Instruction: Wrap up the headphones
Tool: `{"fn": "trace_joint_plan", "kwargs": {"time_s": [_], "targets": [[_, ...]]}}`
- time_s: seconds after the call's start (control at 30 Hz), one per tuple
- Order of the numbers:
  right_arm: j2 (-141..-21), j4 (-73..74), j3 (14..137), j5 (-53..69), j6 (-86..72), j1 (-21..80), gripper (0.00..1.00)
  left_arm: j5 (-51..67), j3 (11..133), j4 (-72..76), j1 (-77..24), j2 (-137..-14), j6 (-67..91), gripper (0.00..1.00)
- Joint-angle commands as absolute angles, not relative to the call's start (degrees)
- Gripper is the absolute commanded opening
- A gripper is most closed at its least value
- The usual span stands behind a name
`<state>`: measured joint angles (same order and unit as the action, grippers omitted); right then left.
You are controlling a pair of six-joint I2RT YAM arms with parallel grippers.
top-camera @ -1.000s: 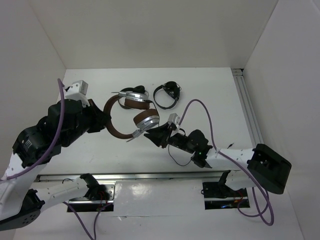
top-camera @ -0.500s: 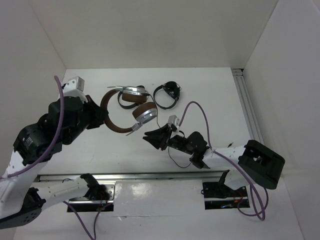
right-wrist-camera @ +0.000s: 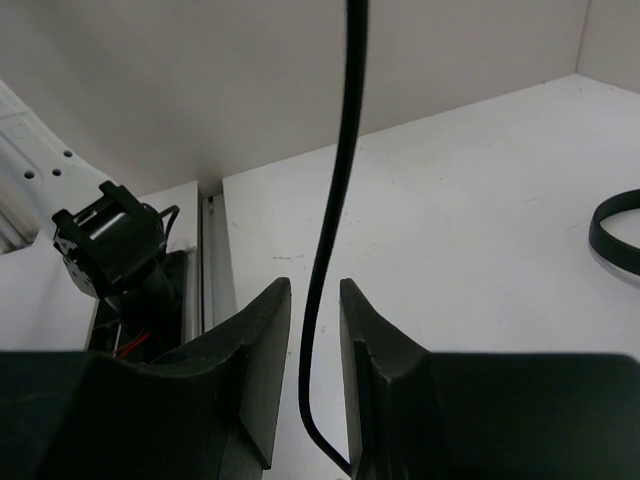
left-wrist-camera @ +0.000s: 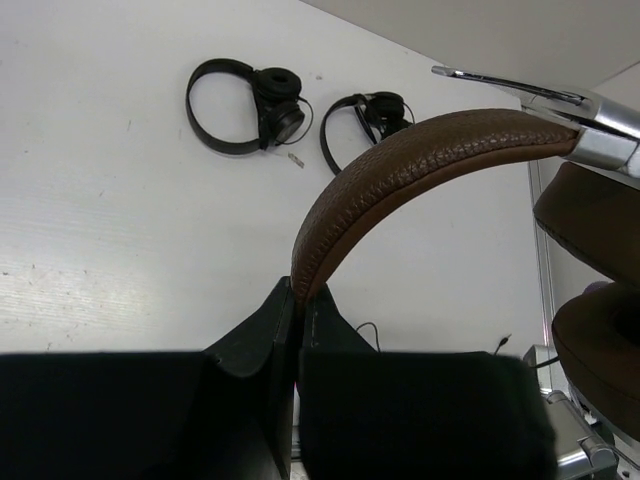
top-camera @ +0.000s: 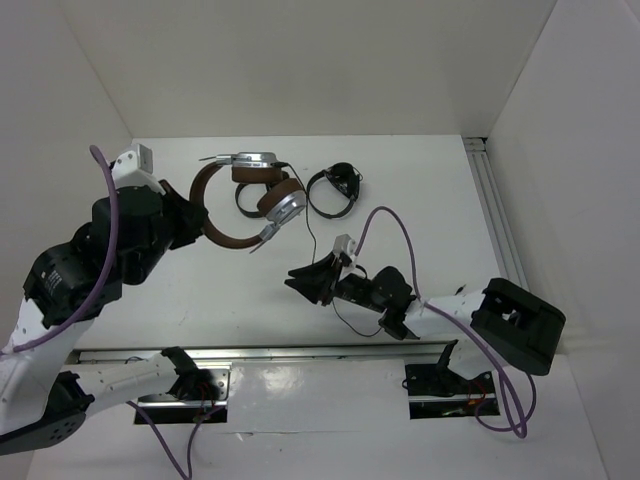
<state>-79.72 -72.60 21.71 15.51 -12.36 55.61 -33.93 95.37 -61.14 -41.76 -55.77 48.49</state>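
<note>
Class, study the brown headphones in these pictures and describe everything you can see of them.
The headphones are over-ear, with a grained, leather-like brown headband, brown ear pads and shiny silver earcups. The left end effector is clamped on the headband and holds them clear of the table. Their thin black cable runs between the slightly parted fingers of the right end effector.

The left tool (left-wrist-camera: 297,312) pinches the brown-banded headphones (left-wrist-camera: 430,155); two black headsets (left-wrist-camera: 250,100) lie beyond
</note>
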Motion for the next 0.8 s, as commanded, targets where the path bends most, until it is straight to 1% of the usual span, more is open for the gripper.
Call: {"fn": "trace_joint_plan", "kwargs": {"time_s": [0.0,0.07,0.13,0.17,0.2,0.33,0.43,0.5,0.53,0.57,0.6,0.63,0.7,0.77], "targets": [[-81.12,-78.31,20.65,15.64,-12.13,56.34,0.33,-38.23,97.73,-55.37,-41.57,-55.89,51.42,0.0],[-81.12,-78.31,20.65,15.64,-12.13,56.87,0.31,-38.76,98.44,-55.99,-41.57,-56.51,51.42,0.0],[-81.12,-78.31,20.13,15.12,-12.13,57.39,0.17,-40.34,99.14,-56.51,-41.57,-56.51,52.73,0.0],[-81.12,-77.61,20.13,15.12,-12.13,57.39,0.06,-40.95,99.14,-57.21,-41.57,-57.12,53.34,0.0],[-81.12,-77.09,20.13,15.12,-12.13,57.39,0.0,-41.48,99.14,-57.22,-41.57,-57.13,53.35,0.0],[-81.12,-75.32,20.74,13.8,-11.6,58.45,0.0,-42.8,98.61,-57.22,-41.57,-57.13,56.07,0.0],[-81.65,-74.63,21.26,11.35,-10.91,59.59,0.04,-45.43,96.95,-57.22,-41.57,-56.61,58.97,0.0],[-81.13,-69.81,22.32,5.74,-7.85,63.53,0.04,-49.28,94.93,-57.74,-41.57,-56.6,61.6,0.0],[-81.12,-67.0,24.33,2.23,-6.6,65.2,0.01,-50.52,94.14,-57.74,-41.57,-56.6,62.39,0.0],[-80.51,-64.36,25.39,-5.98,-5.72,66.95,0.0,-51.84,93.52,-58.27,-41.57,-57.12,63.36,0.0],[-80.51,-60.68,27.23,-9.63,-4.58,69.76,0.0,-53.86,92.38,-59.05,-41.57,-57.13,66.76,0.0],[-80.51,-59.17,27.94,-12.02,-4.57,70.48,0.0,-54.49,91.85,-60.63,-41.57,-57.74,68.54,0.0],[-82.17,-56.88,28.48,-16.76,-4.57,71.01,0.0,-53.62,90.27,-59.95,-41.04,-57.74,69.52,0.0],[-83.23,-55.91,30.05,-18.97,-5.97,71.02,0.0,-50.29,89.48,-56.71,-40.52,-58.27,69.52,0.0]]}}
